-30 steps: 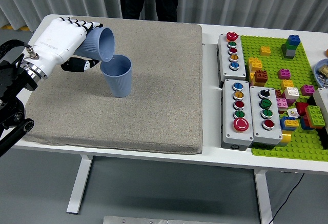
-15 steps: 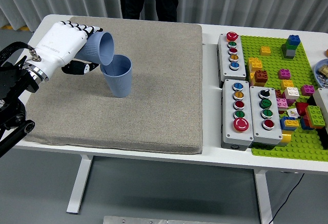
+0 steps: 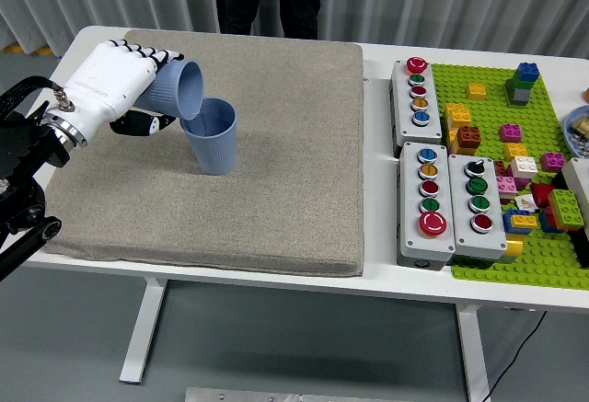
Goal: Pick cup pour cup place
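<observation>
Two blue ribbed cups on the grey mat [image 3: 276, 181]. Left hand [image 3: 115, 85] wraps the tilted cup [image 3: 179, 87], mouth over the standing cup [image 3: 212, 135]. Tilt and distance nearly the same as a second ago: pouring under way, placing still ahead.

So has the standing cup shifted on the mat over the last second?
No. The standing cup sits at the same spot on the grey mat, while the left hand tips the held cup over it.
</observation>
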You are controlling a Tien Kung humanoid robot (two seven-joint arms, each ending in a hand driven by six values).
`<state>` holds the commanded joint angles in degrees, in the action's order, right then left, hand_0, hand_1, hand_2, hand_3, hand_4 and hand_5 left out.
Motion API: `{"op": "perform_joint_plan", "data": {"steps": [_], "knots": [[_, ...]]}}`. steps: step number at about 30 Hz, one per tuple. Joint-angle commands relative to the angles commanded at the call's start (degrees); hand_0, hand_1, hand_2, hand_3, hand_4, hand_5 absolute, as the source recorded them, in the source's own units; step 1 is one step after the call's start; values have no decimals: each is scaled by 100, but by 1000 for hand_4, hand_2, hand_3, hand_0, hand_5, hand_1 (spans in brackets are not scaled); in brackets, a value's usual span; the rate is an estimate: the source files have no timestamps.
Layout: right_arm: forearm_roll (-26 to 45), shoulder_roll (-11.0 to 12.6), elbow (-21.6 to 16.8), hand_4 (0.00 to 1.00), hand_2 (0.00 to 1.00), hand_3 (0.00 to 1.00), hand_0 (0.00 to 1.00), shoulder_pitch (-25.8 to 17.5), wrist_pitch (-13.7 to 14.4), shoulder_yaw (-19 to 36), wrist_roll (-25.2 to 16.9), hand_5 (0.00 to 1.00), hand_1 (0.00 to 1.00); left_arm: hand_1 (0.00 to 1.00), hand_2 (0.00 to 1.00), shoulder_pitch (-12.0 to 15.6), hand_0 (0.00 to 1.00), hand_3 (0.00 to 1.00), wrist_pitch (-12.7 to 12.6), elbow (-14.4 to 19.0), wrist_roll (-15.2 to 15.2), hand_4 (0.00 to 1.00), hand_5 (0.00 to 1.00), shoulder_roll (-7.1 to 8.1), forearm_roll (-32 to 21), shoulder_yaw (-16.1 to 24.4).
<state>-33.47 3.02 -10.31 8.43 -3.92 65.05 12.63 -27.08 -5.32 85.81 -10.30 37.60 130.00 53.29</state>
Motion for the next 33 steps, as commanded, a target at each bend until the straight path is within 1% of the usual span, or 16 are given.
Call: {"op": "perform_joint_plan", "data": {"steps": [33], "knots": [[29,10,0,447,688,650,684,24,9,0,-12,178,679,643,761,-47,598,746,69,-1,-20,488,2,23,0,-9]]}}
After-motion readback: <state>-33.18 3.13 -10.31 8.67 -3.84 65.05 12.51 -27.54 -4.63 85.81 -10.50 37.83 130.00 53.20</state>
